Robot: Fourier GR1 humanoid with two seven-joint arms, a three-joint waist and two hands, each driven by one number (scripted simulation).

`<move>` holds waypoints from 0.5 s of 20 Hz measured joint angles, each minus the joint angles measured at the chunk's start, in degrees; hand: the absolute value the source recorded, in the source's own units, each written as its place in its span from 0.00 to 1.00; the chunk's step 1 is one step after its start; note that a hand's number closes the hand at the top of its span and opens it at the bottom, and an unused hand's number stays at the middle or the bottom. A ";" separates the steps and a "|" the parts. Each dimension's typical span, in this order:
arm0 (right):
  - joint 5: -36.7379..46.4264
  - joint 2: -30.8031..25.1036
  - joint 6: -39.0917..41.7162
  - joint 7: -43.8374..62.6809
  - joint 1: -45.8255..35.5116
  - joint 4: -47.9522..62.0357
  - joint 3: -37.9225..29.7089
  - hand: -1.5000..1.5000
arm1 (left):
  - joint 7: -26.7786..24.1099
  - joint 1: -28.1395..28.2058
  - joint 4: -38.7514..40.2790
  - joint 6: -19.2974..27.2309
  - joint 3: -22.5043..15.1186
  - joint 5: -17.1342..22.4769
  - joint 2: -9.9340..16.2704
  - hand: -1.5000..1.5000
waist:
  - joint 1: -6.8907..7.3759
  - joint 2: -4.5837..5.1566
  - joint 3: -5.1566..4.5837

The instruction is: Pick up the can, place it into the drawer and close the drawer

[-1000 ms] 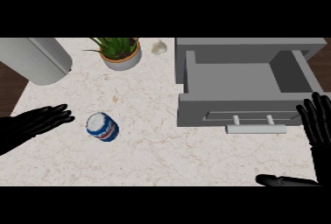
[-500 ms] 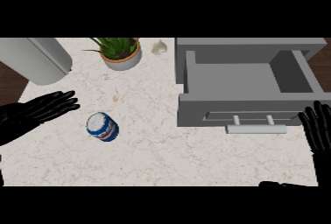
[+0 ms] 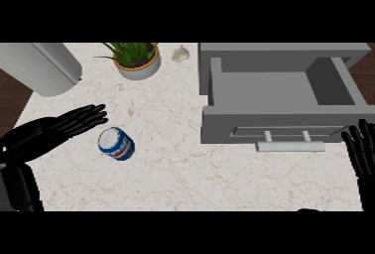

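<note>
We saw blue-and-white cylindrical can [image 3: 116,144] standing on marble counter [image 3: 183,168], left hand [image 3: 51,131] just beside, fingers spread; right hand [image 3: 362,151] fingers straight, grey drawer [image 3: 282,101] open.

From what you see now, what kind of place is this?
Probably a kitchen counter: a pale marble-like worktop, an open grey drawer with a bar handle, a potted plant and a can standing on the top.

The left hand [image 3: 45,133] is glossy black, with long, slender, segmented fingers; below it runs a dark, boxy forearm section. The right hand [image 3: 362,151] is the same glossy black, its fingers ridged.
</note>
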 measured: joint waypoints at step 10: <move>0.05 0.78 1.43 -0.09 1.24 -0.81 -0.85 0.00 | -8.60 -1.68 7.64 0.19 1.79 -15.55 -4.86 0.00 | -0.11 0.02 -0.04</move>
